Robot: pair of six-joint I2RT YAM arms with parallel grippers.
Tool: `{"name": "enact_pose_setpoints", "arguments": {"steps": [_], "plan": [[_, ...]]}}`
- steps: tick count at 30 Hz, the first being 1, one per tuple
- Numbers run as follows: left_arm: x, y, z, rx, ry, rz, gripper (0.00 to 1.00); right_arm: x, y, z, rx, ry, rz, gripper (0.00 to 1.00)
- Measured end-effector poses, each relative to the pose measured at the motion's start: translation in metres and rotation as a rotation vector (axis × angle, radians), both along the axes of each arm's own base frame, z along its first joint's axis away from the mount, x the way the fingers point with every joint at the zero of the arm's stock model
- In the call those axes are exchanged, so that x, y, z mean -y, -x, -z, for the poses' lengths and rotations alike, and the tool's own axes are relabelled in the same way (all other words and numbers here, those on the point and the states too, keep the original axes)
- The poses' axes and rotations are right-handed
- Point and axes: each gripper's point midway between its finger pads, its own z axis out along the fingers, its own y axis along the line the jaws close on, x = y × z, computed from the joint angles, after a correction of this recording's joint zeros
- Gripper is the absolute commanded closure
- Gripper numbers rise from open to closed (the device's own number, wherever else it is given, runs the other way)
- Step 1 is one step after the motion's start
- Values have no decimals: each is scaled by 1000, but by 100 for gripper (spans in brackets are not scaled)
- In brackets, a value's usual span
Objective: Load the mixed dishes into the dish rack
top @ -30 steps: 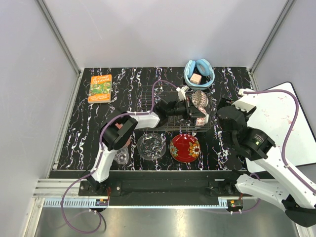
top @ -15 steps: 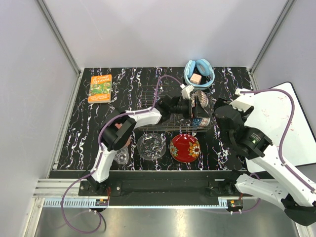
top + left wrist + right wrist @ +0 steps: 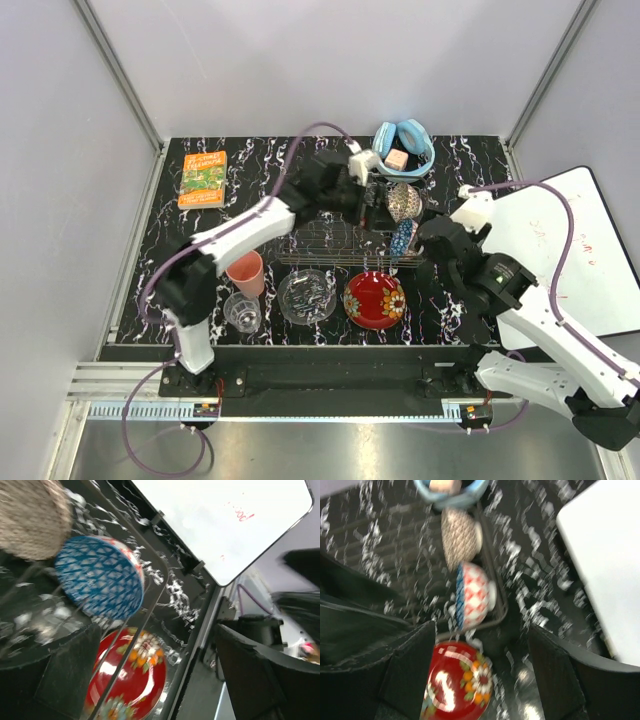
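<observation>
The wire dish rack [image 3: 330,232] holds the beige speckled bowl [image 3: 404,200] and the blue patterned bowl [image 3: 403,237], both on edge at its right end. My left gripper [image 3: 376,197] hovers open above the rack, just left of the beige bowl, holding nothing. In its wrist view [image 3: 165,680] the blue bowl [image 3: 100,577] leans on the rack wires. The red floral plate [image 3: 375,298], clear glass dish [image 3: 307,295], pink cup [image 3: 245,272] and glass tumbler [image 3: 241,312] sit in front of the rack. My right gripper [image 3: 428,238] hangs open and empty over the plate [image 3: 457,685] and the blue bowl [image 3: 472,597].
Light-blue headphones [image 3: 403,147] lie behind the rack. An orange-green book [image 3: 203,178] lies at the far left. A white board [image 3: 575,250] lies off the table's right edge. Grey walls stand on three sides.
My left gripper opened, let go of the blue bowl in the rack and drew back up and slightly to the left. My right arm shifted left toward the rack's right end.
</observation>
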Motion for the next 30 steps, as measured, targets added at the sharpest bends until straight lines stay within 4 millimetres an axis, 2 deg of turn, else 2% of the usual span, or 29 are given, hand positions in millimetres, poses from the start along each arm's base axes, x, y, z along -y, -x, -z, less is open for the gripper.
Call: {"name": "enact_pose_setpoints", "arguments": {"steps": [2, 4, 5, 7, 8, 12, 15, 19, 23, 26, 30], "plan": [[-29, -3, -26, 78, -22, -13, 1, -11, 8, 17, -54, -80, -28, 18], [-64, -6, -51, 185, -61, -37, 1, -19, 23, 46, -132, -169, -49, 17], [-80, -8, -60, 232, -85, -60, 1, -20, 30, 59, -163, -203, -49, 17], [-117, -5, -75, 357, -174, -105, 1, -22, 53, 97, -255, -294, -40, 18], [-129, -1, -80, 396, -207, -117, 1, -21, 61, 110, -285, -321, -32, 18], [-174, 12, -81, 518, -396, -140, 1, -26, 87, 157, -390, -452, 0, 19], [-201, 13, -64, 531, -539, -156, 1, -34, 92, 178, -425, -525, 18, 20], [-229, 15, -45, 496, -664, -179, 1, -50, 91, 206, -440, -635, 31, 22], [-246, 16, -49, 498, -700, -219, 1, -57, 92, 236, -465, -727, 79, 24], [-255, 18, -57, 514, -707, -244, 1, -70, 84, 226, -437, -809, 73, 27], [-263, 18, -64, 532, -716, -267, 1, -74, 80, 227, -428, -857, 96, 31]]}}
